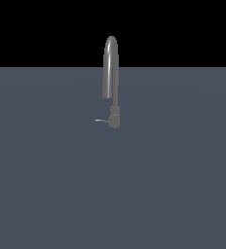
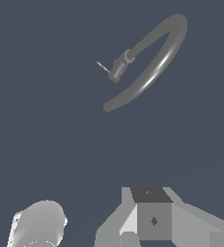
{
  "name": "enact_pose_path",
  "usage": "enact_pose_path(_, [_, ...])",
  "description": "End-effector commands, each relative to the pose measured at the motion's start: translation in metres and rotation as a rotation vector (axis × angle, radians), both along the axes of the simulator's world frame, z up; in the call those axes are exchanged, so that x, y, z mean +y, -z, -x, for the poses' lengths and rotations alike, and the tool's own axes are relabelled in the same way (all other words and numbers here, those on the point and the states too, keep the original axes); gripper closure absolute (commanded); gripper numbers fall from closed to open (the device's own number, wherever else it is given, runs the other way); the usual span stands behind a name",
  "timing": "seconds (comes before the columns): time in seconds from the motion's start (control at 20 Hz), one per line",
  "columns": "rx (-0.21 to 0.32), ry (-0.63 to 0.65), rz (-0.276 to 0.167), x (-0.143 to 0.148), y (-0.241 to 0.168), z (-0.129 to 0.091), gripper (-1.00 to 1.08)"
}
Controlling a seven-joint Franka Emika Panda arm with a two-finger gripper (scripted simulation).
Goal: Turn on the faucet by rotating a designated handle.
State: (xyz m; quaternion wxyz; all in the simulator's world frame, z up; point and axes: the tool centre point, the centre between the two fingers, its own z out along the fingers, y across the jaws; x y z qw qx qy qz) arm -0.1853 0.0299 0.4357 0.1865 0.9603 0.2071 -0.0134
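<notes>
The faucet (image 1: 110, 63) is a slim grey tap with a high arched spout, standing upright on the flat blue-grey surface in the middle of the exterior view. Its handle (image 1: 101, 120) is a thin light rod pointing from the short base toward the exterior view's left. The wrist view looks down on the faucet (image 2: 162, 58), with the handle (image 2: 103, 67) sticking out of the base. Only part of my gripper (image 2: 152, 214) shows, as grey blocks at the picture's edge, well apart from the faucet. Nothing is visible between its fingers. The arm is out of the exterior view.
A plain blue-grey surface (image 1: 113, 185) spreads around the faucet on all sides. A pale grey cylindrical part of the arm (image 2: 39, 224) shows in the wrist view's corner.
</notes>
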Motion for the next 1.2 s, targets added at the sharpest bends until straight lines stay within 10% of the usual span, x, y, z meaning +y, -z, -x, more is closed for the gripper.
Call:
enact_pose_path(0.0, [0.004,-0.078,0.072,0.007,0.012,-0.011,1.08])
enact_pose_path(1.15, [0.024,-0.601,0.563,0.047,0.113,-0.072,1.08])
